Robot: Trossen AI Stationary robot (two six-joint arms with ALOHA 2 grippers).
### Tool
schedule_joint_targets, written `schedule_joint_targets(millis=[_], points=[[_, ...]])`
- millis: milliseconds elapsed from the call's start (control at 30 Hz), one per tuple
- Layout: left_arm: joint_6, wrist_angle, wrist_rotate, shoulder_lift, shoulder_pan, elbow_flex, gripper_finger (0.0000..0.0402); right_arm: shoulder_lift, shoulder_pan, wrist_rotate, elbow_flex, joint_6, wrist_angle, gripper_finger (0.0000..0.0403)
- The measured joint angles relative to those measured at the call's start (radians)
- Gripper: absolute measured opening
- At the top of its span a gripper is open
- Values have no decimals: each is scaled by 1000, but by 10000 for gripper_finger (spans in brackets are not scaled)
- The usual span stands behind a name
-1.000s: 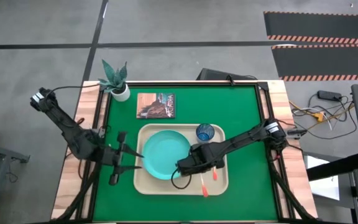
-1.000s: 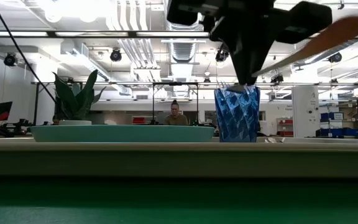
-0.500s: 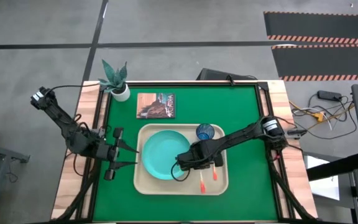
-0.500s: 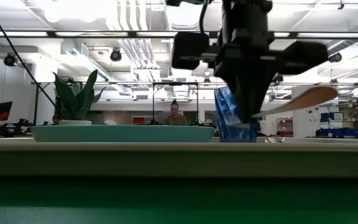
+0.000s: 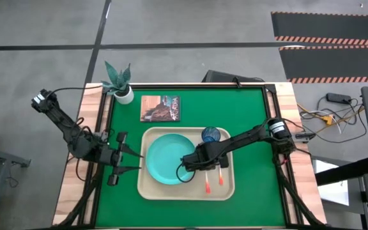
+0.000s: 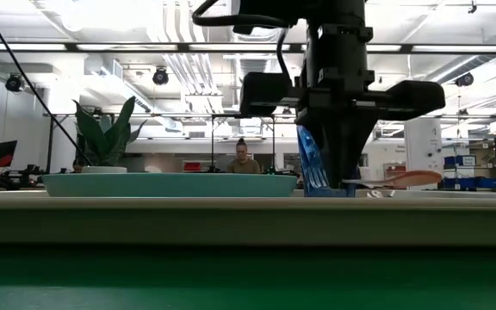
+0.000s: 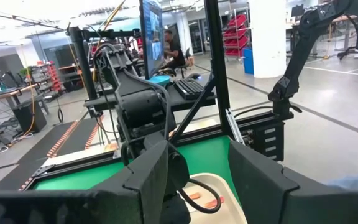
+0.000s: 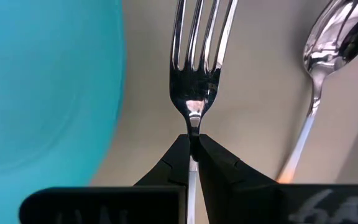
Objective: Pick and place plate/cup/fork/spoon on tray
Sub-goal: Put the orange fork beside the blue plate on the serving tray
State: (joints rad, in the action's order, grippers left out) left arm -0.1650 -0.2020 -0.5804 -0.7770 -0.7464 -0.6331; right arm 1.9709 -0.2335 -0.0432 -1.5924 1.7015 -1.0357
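Observation:
The beige tray (image 5: 152,185) lies mid-table. The turquoise plate (image 5: 168,158) rests flat in its left half, and the dark blue cup (image 5: 211,135) stands upright at its far right corner. The spoon (image 5: 221,177) lies on the tray floor, its bowl (image 8: 337,34) beside the fork. My right gripper (image 5: 193,165) is over the tray, just right of the plate, shut on the fork (image 5: 207,185). My left gripper (image 5: 136,161) is open and empty, off the tray's left rim. My right gripper pinches the fork's thin metal neck (image 8: 194,124), just below the tines, between its two fingertips. The fingers come from above and lie across the fork. The fork sits nearly level, its red-orange handle (image 6: 412,179) low over the tray; whether it rests there I cannot tell.
A white pot with a green plant (image 5: 121,89) stands at the far left corner. A brown picture card (image 5: 161,108) lies beyond the tray. Bare green mat lies to the tray's right and near side. A person (image 6: 242,158) sits in the room behind.
My right gripper has come down over the tray with the fork. The fork's handle, first tipped high, has swung down to nearly level beside the spoon. My left gripper has drawn back a little toward the table's left edge.

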Motion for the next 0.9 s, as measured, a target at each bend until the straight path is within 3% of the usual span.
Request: schedule_joint_targets(millis=[900], points=[[0, 1, 0, 0, 0, 0, 155, 0, -8, 27, 79, 74, 23, 12]])
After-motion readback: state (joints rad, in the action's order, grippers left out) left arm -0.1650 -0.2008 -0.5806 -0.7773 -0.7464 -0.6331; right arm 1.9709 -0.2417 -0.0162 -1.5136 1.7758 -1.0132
